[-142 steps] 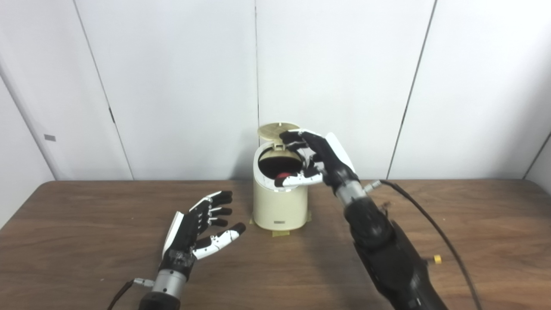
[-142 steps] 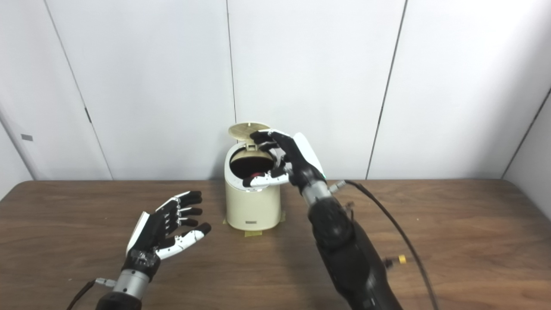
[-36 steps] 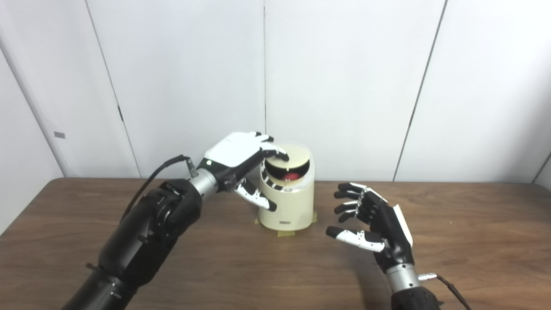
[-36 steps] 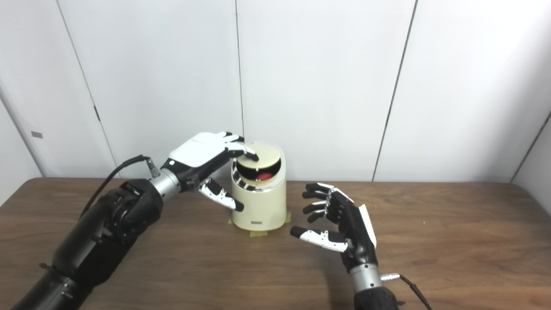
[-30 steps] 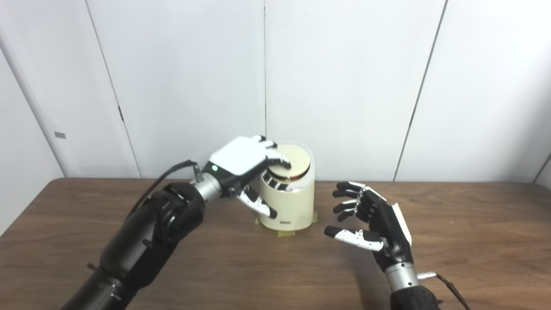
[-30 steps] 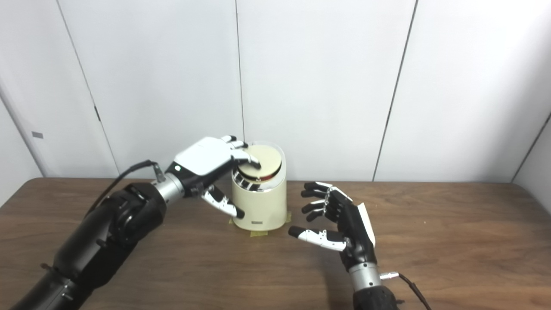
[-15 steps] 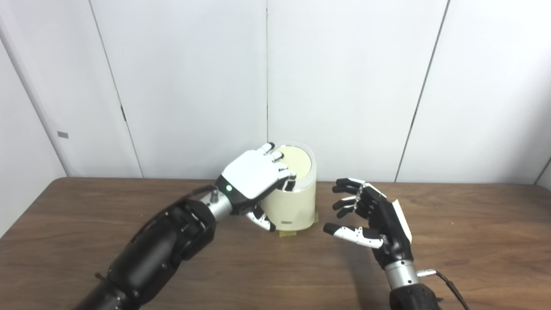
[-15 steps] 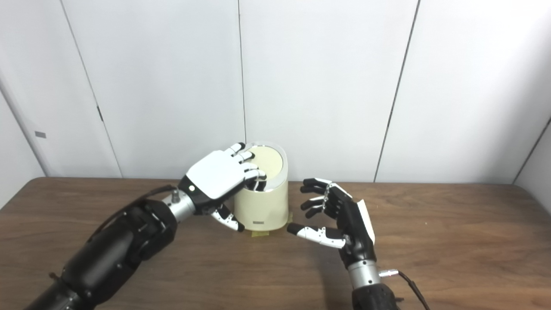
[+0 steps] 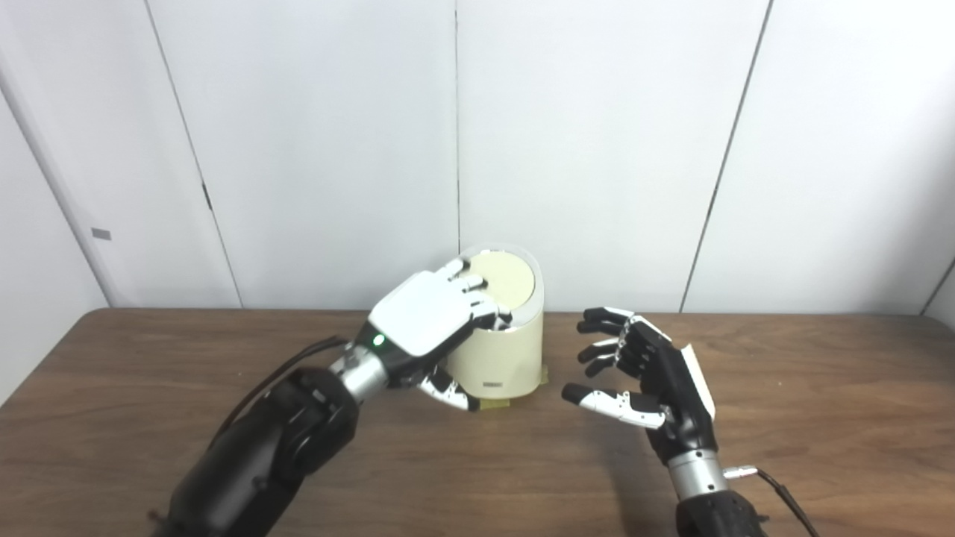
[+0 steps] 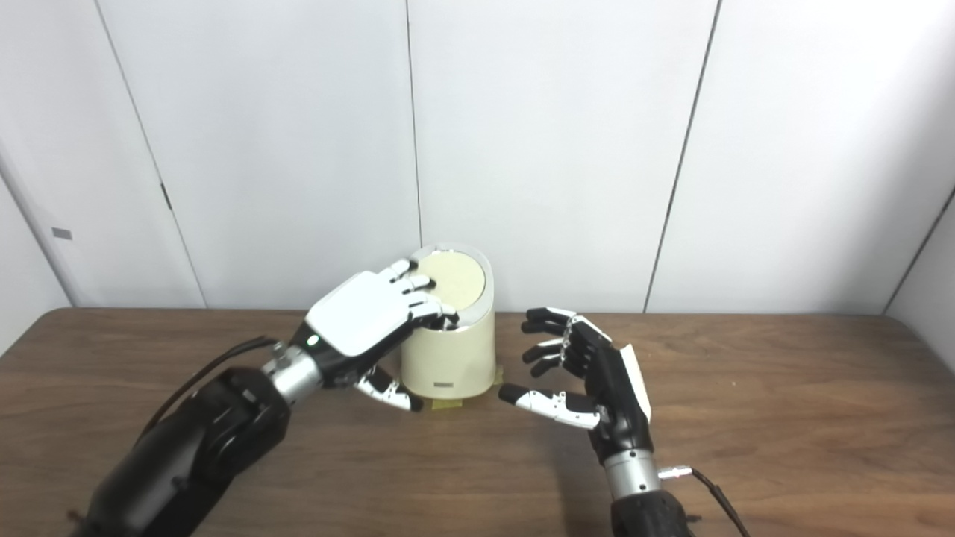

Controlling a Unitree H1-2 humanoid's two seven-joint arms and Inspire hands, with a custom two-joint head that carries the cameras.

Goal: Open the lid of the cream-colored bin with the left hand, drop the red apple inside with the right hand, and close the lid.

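Two robot arms reach over the brown wooden table (image 9: 149, 418) I am working at, white wall panels (image 9: 597, 134) behind it. My left hand (image 9: 429, 317) lies palm down across the near left edge of the cream-colored bin (image 9: 503, 350), its fingers (image 9: 470, 283) spread on the lid (image 9: 503, 274), gripping nothing. That lid sits flat and closed. My right hand (image 9: 649, 373) hovers just right of the bin, fingers apart and loosely curled, empty. I cannot see the red apple. Tape (image 9: 496, 403) shows at the bin's base.
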